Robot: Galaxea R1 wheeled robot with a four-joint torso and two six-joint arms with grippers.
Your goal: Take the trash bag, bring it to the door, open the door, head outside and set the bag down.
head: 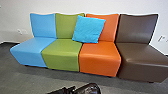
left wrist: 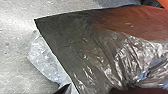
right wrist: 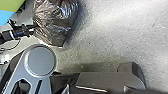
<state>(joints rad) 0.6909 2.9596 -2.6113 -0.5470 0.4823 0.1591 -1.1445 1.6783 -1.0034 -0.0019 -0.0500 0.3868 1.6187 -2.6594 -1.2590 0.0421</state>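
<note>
Left claw (head: 73, 89) touches trash bag (head: 89, 88); gray floor (head: 17, 77), four colored seats (head: 100, 58).

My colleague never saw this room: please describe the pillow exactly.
Along the white wall stands a row of four coloured, leather-like seats. Against its green backrest and orange backrest leans a creased, square turquoise fabric pillow, loose, unlike the smooth light-blue seat.

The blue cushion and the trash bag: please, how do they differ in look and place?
The cushion is bright blue and squarish; the trash bag is dark and irregular in shape.
The cushion looks dull, while the trash bag is shiny and wrinkled.
The cushion leans on the green and orange seat backs; the trash bag is at the left gripper.
</note>
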